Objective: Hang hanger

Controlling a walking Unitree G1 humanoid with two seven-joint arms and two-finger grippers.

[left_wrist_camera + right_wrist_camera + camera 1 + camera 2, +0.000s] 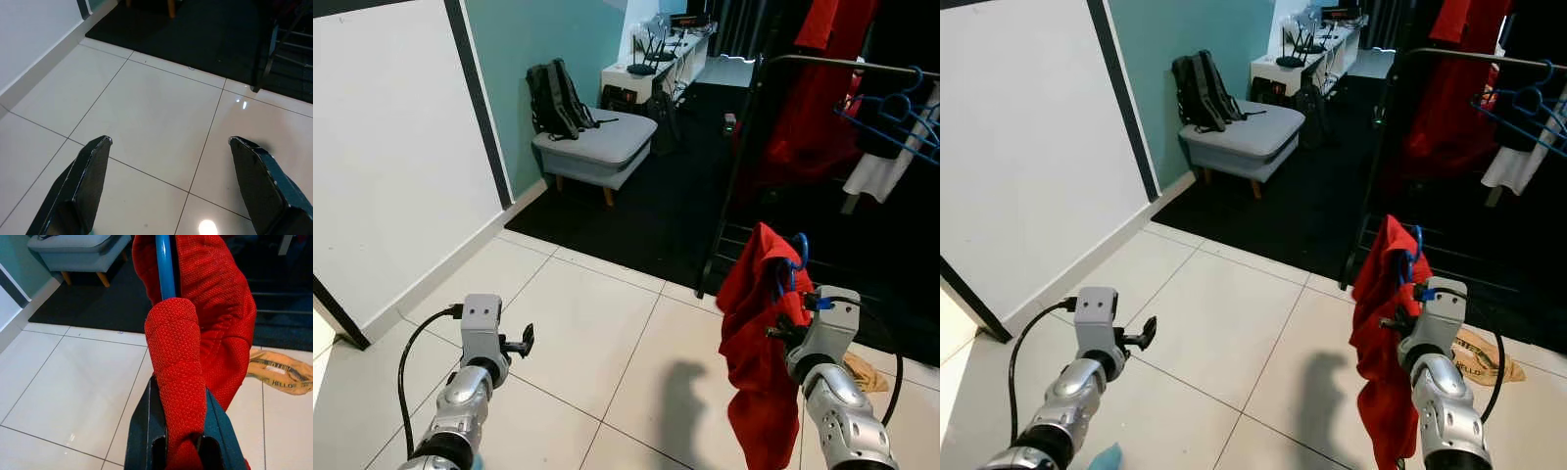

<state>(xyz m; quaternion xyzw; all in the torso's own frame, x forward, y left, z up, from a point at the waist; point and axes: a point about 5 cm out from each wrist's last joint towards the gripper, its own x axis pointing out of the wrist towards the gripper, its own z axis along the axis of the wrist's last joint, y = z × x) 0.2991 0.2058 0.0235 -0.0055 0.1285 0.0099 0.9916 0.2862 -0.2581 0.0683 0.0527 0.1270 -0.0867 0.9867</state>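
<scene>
Nearest, low on the right, the right claw (790, 331) is clenched on a blue hanger (795, 262) draped with a red garment (757, 367) that hangs down over the tiled floor (597, 333); low on the left, the left claw (168, 186) is spread wide and empty; far right stands a clothes rack (842, 66) on the dark carpet (646, 211), carrying other blue hangers (891, 117) and red clothes; the carrying step seems in hand; next the robot must close on the rack, raise the hook and set it over the rail
</scene>
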